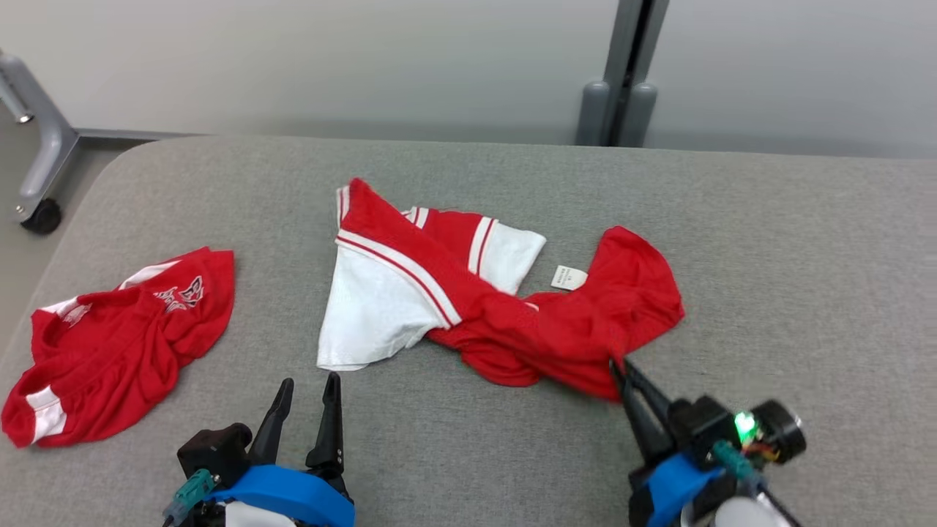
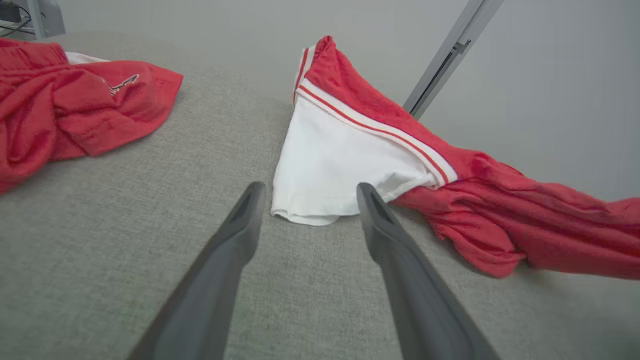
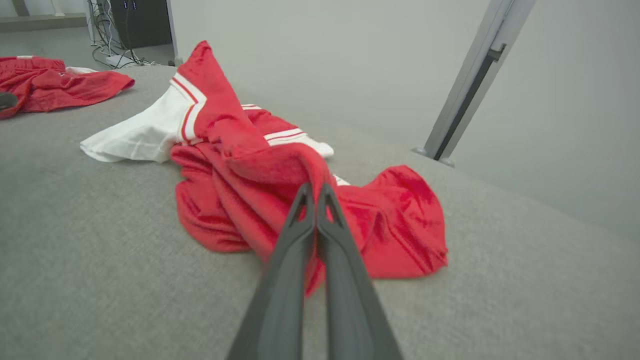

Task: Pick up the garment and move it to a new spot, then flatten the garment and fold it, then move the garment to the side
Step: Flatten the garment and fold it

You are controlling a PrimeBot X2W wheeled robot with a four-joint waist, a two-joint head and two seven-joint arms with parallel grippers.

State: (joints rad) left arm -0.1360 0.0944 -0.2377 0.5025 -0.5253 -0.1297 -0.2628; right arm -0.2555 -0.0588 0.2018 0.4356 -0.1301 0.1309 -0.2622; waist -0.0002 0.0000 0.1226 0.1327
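Pinching the near side of the crumpled red-and-white mesh jersey (image 1: 476, 307), our right gripper (image 1: 618, 366) has its two dark fingers pressed together on a fold of red cloth; we judge this is the hold for lifting it to a new spot. The jersey lies around the middle of the grey fabric-covered table (image 1: 768, 256); our left gripper (image 1: 310, 379) points at the white sleeve, fingers spread and empty, tips just short of the hem, probably placed to take a second hold. A bunched red mesh garment (image 1: 124, 337) rests by the left edge, well apart; nothing serves as a container, and the table carries both.
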